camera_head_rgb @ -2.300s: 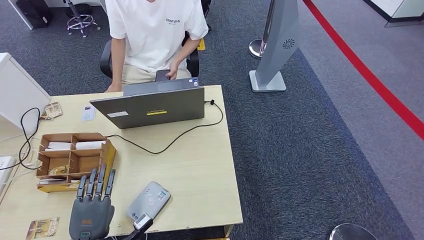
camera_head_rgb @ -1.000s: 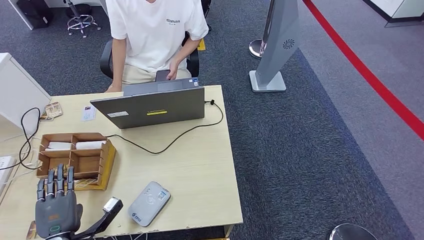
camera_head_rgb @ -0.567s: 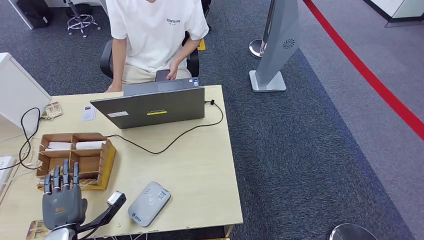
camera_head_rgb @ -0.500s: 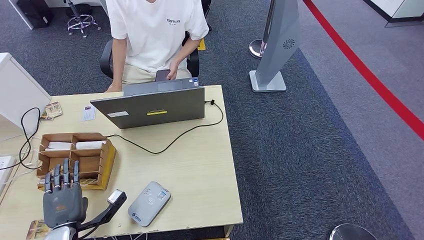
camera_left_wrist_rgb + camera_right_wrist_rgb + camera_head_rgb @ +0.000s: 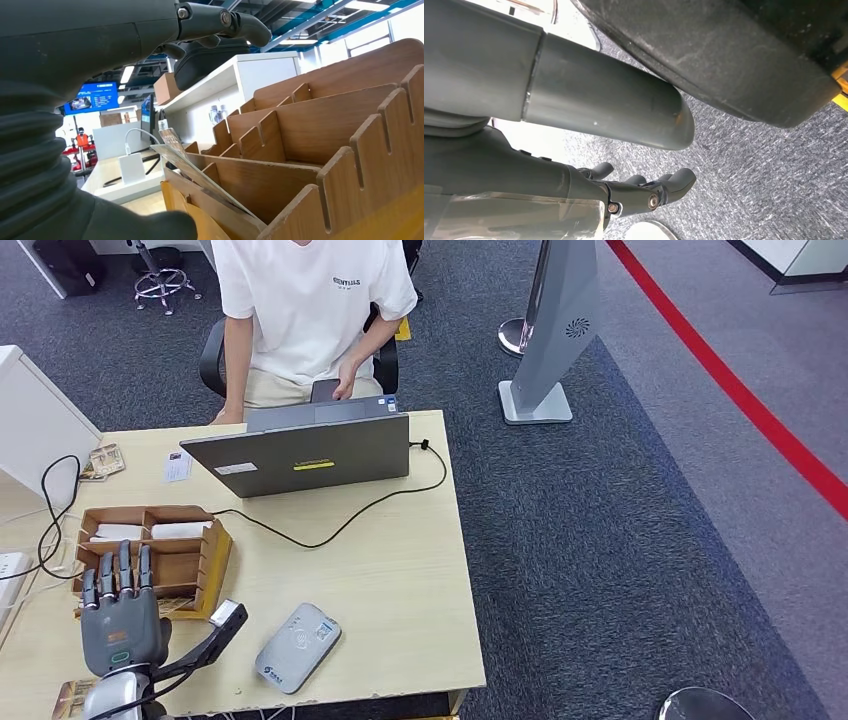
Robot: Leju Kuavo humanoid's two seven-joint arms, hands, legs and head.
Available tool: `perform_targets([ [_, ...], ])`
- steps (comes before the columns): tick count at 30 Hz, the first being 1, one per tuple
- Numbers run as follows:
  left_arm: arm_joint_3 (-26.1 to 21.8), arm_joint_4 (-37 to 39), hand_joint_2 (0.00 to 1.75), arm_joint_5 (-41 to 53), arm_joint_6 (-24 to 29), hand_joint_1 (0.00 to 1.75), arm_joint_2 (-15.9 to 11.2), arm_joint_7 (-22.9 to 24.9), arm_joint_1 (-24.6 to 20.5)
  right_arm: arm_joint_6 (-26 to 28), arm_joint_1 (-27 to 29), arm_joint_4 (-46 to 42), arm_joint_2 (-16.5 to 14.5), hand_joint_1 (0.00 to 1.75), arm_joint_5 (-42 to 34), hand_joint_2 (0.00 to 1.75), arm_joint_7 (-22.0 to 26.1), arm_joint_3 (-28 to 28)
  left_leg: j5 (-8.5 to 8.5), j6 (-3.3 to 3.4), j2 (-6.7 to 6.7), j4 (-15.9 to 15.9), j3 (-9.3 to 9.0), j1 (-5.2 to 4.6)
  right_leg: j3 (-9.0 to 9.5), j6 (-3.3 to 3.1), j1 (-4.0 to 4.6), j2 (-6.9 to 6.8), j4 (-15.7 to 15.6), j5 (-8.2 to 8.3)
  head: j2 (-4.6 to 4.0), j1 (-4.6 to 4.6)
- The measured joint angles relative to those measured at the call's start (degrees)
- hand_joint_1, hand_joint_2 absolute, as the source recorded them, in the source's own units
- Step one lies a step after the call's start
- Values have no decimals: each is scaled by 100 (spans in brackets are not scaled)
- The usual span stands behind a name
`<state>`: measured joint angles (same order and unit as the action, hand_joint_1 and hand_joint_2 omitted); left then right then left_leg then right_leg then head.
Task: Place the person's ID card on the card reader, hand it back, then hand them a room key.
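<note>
My left hand (image 5: 122,615) hovers over the table's near left part, fingers straight and apart, thumb out to the right, holding nothing. Its fingertips reach over the near compartments of the wooden organiser (image 5: 213,558), which holds white cards at the back and patterned room key cards (image 5: 117,580) in front. In the left wrist view the organiser (image 5: 325,140) is close, with a card (image 5: 195,170) leaning in a slot. The grey card reader (image 5: 297,647) lies to the right of the hand. A small white card (image 5: 176,466) lies beside the laptop. My right hand (image 5: 644,192) hangs above the carpet, empty.
A person in a white T-shirt (image 5: 310,300) sits behind the open laptop (image 5: 300,455), holding a phone. The laptop's black cable (image 5: 340,525) crosses the table. Patterned cards lie at the far left (image 5: 103,460) and near corner (image 5: 75,697). A white unit (image 5: 30,420) stands left.
My left hand moved left from beside the card reader to the table's near left corner, then forward over the organiser's front compartments. Nothing else moved.
</note>
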<state>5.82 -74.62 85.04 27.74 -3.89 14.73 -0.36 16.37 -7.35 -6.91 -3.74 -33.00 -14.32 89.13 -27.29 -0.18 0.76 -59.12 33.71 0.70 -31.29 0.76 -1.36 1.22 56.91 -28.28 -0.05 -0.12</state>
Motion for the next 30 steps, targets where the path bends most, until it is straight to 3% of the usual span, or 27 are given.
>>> perform_targets([
  [1,-3,7,175,0,-1,175,0,-2,-3,0,-1,0,-1,0,0,0,-3,0,0,0,0,0,0,0,0,0,0,0,0,0,-1,1],
  [26,-5,-85,175,-29,-383,175,-1,-90,96,10,-2,1,0,0,-22,0,-6,0,0,0,0,0,-1,0,1,0,0,0,0,0,0,0],
  [30,0,-291,175,-29,-710,175,-1,-97,147,33,1,1,0,0,-68,0,-4,0,0,0,0,0,-1,0,1,0,0,0,0,0,-1,-1],
])
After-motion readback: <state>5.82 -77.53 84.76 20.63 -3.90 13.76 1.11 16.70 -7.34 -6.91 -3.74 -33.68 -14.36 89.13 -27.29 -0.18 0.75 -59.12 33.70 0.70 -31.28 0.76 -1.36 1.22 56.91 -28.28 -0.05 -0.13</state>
